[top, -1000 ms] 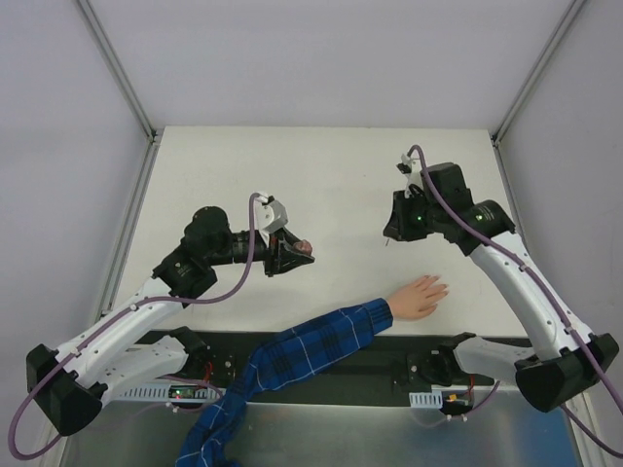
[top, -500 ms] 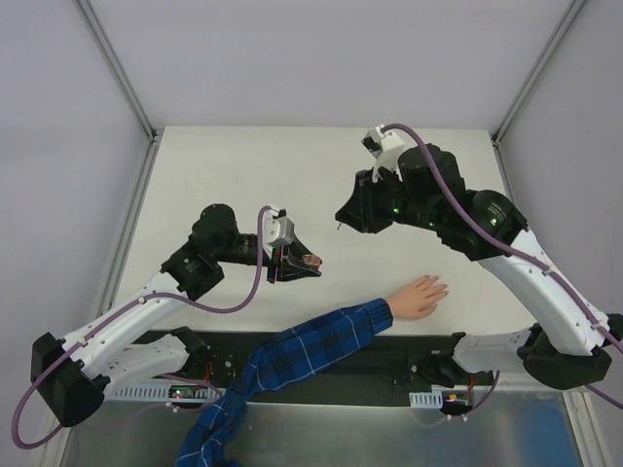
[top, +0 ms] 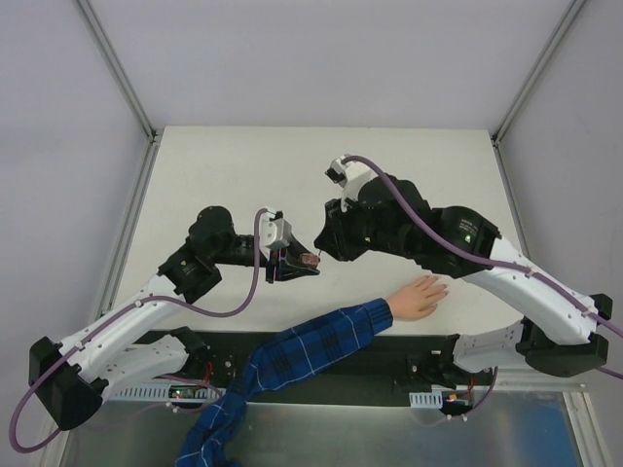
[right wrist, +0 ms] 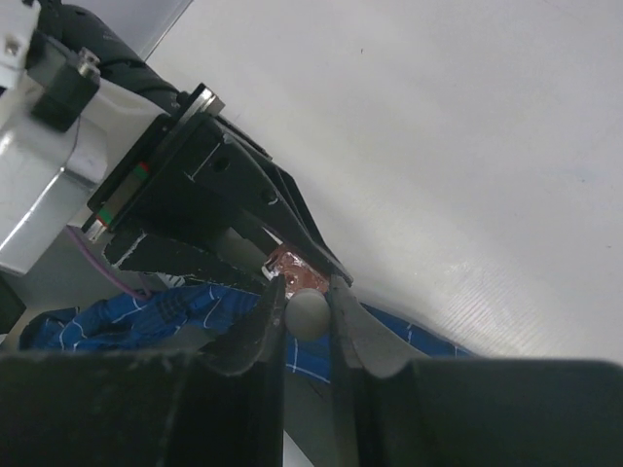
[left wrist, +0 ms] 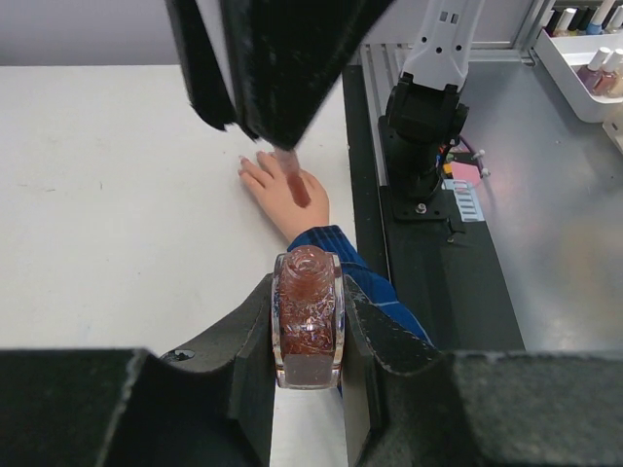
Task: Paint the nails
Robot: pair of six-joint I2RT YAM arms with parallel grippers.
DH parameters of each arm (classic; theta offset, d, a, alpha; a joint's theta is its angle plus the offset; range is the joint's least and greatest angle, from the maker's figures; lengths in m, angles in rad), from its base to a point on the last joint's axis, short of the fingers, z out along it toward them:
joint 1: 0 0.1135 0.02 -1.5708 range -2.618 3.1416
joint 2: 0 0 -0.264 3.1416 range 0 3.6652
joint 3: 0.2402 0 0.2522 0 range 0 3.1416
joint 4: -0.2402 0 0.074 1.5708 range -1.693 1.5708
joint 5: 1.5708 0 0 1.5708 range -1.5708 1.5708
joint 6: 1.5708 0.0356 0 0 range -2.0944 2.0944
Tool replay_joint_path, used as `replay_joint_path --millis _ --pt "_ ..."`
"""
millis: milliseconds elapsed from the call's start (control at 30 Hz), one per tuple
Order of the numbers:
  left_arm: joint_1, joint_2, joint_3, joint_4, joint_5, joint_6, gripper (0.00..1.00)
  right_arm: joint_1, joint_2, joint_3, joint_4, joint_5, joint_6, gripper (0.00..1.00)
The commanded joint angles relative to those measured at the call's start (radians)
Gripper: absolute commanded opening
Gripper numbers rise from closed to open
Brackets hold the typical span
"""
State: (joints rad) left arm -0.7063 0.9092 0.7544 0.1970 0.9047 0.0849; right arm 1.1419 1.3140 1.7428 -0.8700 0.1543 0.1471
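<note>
Two grips: left gripper (top: 293,261) pinches a small reddish glass polish bottle (left wrist: 307,326); right gripper (right wrist: 305,305) pinches a white-capped brush (right wrist: 308,314) near the bottle's mouth. Misaimed dipping could knock the bottle loose.

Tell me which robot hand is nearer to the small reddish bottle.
Left. The left hand is shut on the bottle, clamping its sides. The right hand, gripping a brush, hovers close to the bottle's open top.
</note>
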Motion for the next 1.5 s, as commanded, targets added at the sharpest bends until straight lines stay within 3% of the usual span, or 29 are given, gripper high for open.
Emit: replay_joint_path --millis 0,1467 --pt "-0.002 0.007 -0.001 0.055 0.008 -0.002 0.00 0.022 -0.045 -0.049 0.045 0.050 0.037 0.00" --pt "-0.002 -0.009 -0.006 0.055 0.014 -0.004 0.00 0.050 0.014 -0.014 0.094 0.068 0.011 0.00"
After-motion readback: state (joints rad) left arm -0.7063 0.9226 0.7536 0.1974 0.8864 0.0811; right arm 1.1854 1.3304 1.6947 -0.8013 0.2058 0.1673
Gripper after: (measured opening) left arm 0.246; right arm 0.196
